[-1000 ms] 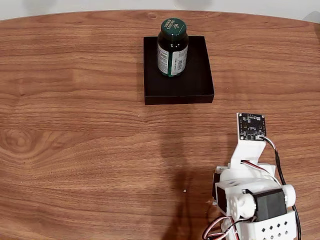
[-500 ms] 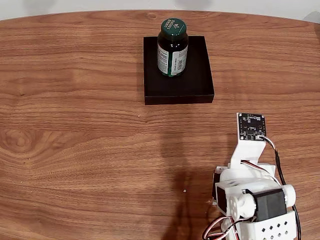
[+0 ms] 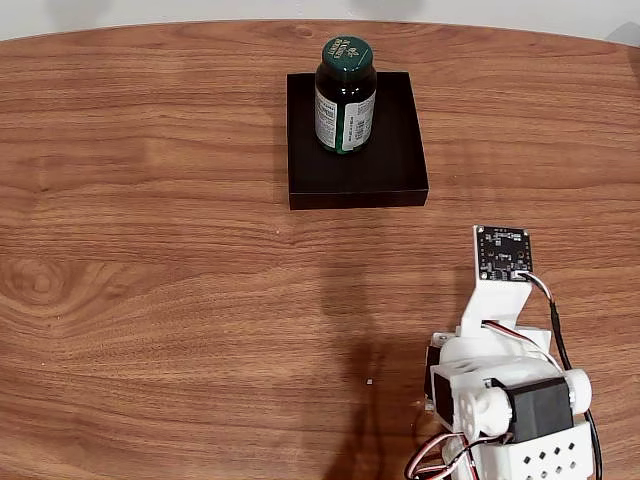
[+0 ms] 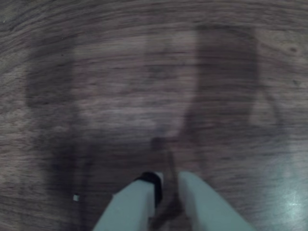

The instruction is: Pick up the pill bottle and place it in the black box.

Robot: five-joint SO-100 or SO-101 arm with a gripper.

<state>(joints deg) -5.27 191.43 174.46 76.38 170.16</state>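
Pill bottle (image 3: 346, 94) stands upright inside the black box (image 3: 357, 172), toward its far side; task reads as done; arm (image 3: 505, 375) folded at near table edge, well apart; gripper (image 4: 166, 185) empty, fingers nearly closed above bare wood.

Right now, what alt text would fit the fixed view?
A dark green pill bottle stands upright inside a shallow black box near the far edge of a wooden table. The white robot arm sits folded at the lower right, away from the box.
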